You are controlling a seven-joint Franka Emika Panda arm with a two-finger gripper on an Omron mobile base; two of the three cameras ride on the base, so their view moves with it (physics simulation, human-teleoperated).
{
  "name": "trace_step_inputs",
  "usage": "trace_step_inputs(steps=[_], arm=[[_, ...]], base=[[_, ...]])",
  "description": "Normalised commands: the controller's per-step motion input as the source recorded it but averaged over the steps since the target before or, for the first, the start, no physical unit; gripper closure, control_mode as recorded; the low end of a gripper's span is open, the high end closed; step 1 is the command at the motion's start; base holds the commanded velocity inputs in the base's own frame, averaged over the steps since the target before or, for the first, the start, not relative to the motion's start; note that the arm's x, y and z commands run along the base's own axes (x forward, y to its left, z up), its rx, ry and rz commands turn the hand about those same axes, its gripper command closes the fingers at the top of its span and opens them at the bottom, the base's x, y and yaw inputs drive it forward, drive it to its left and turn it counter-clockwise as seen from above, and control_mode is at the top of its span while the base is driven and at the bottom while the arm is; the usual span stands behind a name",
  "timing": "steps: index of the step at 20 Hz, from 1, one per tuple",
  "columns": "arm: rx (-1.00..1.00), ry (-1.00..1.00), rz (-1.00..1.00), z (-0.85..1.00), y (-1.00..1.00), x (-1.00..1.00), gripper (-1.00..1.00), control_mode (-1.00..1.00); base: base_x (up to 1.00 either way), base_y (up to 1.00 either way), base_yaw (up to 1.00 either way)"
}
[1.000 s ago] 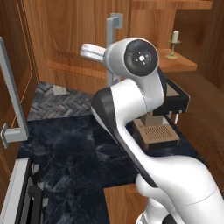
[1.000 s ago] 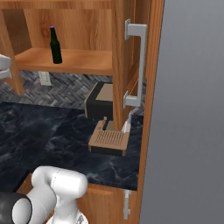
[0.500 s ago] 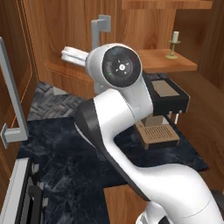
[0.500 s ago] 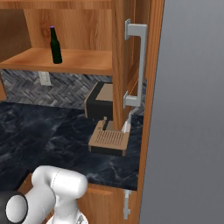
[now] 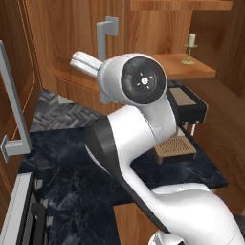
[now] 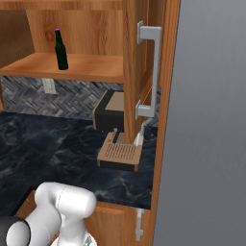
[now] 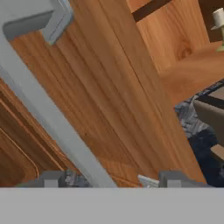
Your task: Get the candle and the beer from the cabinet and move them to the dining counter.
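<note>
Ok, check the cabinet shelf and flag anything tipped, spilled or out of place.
Nothing stands out. The candle stands upright in its holder on the cabinet shelf, and the beer stands upright, capped, further along. No spill visible.

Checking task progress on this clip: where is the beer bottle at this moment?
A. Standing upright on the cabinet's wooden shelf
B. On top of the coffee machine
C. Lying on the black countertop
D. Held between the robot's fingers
A: in the right base view the beer stands upright on the wooden shelf of the cabinet, well above the countertop and apart from the arm.
</note>
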Motion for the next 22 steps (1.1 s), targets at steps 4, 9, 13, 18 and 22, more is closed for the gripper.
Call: trace_step_inputs(steps=[4,9,13,18,22], arm=[[0.21,0.0,0.02,-0.16,-0.42,-0.44,-1.0,-1.0],[0.26,-0.03,0.03,-0.01,-0.49,-0.38,-1.0,-1.0],[0.3,0.01,0.02,0.0,-0.62,-0.04,-1.0,-1.0],[0.26,0.19,0.03,0.0,-0.61,0.16,-1.0,-1.0],[0.22,0.25,0.02,0.0,-0.41,0.39,-1.0,-1.0]], base=[[0.0,0.0,0.0],[0.0,0.0,0.0],[0.0,0.0,0.0],[0.0,0.0,0.0],[0.0,0.0,0.0]])
